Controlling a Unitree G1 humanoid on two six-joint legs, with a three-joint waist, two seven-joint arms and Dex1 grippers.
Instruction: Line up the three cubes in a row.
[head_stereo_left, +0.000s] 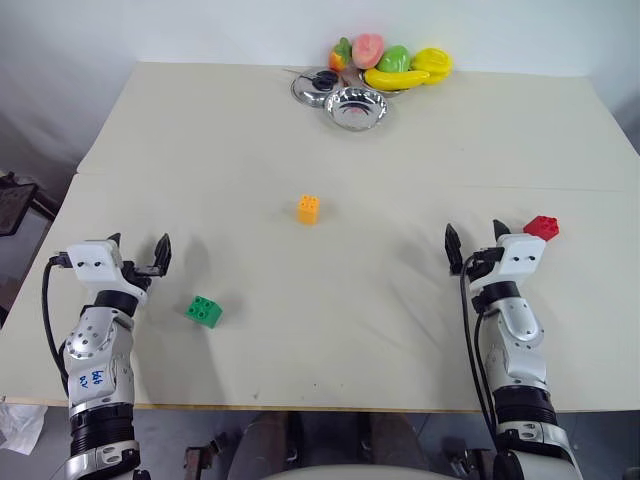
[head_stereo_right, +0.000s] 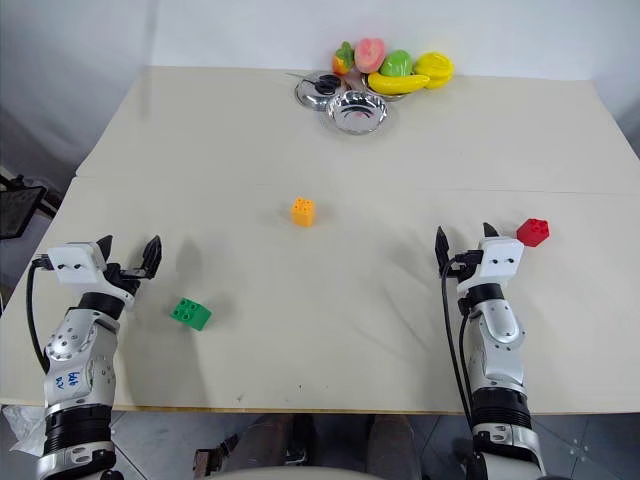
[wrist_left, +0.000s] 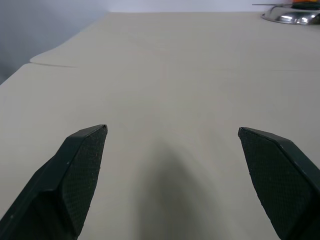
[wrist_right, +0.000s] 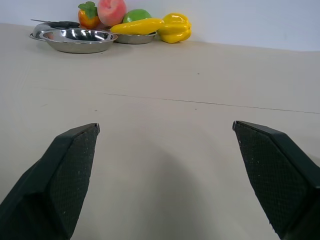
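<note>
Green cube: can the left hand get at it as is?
Probably yes. The green cube sits just inward of the open left hand, with only bare table between them.

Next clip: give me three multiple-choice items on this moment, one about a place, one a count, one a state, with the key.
1. Which cube lies nearest the right hand?
A. orange
B. green
C. red

2. How many cubes are on the table?
A. two
B. three
C. four

3. What is the left hand doing?
A. open, holding nothing
B. shut on a cube
C. resting in a bowl

Key:
1 C, the red cube sits just beside that hand.
2 B, the red, the orange cube and the green cube.
3 A, its fingers stand apart over bare table.
</note>
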